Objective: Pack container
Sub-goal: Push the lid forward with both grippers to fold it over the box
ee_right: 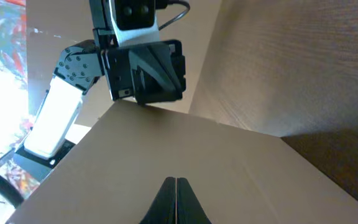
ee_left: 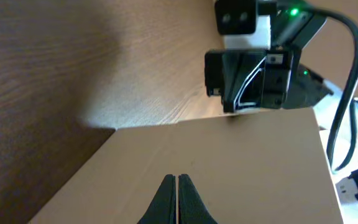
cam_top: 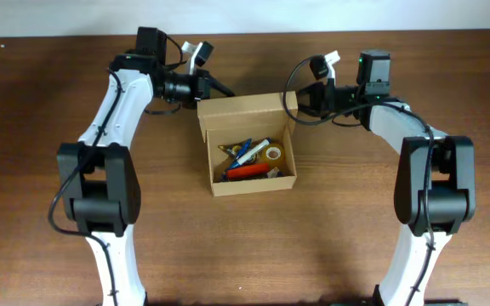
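Dark brown wood-grain surface (cam_top: pixel 330 255), with a pale wall strip (cam_top: pixel 253 15) along the far edge. There are two white-and-black arms. The left arm (cam_top: pixel 113 127) and the right arm (cam_top: pixel 424 170) both rise from the near edge and bend inward toward the middle.

The container (cam_top: pixel 253 188), a tan cardboard box, sits open at the center of the surface, between the two arms. Its flap lid (cam_top: pixel 241 106) is hinged on the far side and stands up, not folded over the opening. Inside, from biggest to smallest:
- a red pen (cam_top: pixel 247 171) lying along the near wall
- a blue pen (cam_top: pixel 249 151) lying diagonally above it
- a tape roll (cam_top: pixel 273 153) lying flat toward the right wall
- a few small bits at the left, too small to name

The left gripper (ee_left: pixel 176 183) is at the flap's far-left corner. Its fingers are pressed together with no gap and nothing between them. In the left wrist view, plain cardboard fills the frame under the tips, and the other gripper faces it from across the panel.

The right gripper (ee_right: pixel 174 186) is at the flap's far-right corner. Its fingers are also closed flat against each other and hold nothing, with cardboard below the tips. I cannot tell whether either gripper's tips actually touch the flap.
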`<state>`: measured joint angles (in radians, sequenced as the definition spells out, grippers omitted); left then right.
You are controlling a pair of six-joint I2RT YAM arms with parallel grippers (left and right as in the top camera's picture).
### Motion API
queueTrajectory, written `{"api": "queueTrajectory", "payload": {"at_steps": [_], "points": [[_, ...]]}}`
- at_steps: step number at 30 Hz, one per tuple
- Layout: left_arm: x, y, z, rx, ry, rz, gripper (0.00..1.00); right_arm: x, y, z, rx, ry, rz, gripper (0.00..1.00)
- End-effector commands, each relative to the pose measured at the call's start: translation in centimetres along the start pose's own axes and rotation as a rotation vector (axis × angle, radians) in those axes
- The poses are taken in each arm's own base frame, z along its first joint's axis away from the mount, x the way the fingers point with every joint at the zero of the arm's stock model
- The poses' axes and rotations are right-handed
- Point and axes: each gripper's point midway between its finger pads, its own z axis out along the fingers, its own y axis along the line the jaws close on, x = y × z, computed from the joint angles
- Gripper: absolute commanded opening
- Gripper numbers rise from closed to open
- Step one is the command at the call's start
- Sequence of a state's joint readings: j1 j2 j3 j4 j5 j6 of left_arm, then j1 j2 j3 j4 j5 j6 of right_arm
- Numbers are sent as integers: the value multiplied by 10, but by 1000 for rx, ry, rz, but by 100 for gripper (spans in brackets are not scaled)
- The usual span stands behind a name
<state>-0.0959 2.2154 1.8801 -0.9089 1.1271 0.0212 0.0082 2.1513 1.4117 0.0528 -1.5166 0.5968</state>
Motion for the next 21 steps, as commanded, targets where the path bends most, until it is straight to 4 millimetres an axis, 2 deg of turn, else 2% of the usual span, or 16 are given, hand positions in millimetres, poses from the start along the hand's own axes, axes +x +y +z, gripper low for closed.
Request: {"api": "queueTrajectory", "payload": {"at_steps": [1, 6, 13, 21], "points": [[-3, -1, -10, -80, -7, 134, 2, -12, 31, 1, 15, -16, -114, 4], [1, -16, -17, -90, 1, 210, 2, -18, 49, 0, 24, -30, -197, 4], [5, -23, -27, -183, 17, 243, 2, -27, 71, -2, 63, -74, -274, 4], [11, -46, -13, -163, 45, 323, 2, -30, 88, -4, 76, -92, -317, 3]]}}
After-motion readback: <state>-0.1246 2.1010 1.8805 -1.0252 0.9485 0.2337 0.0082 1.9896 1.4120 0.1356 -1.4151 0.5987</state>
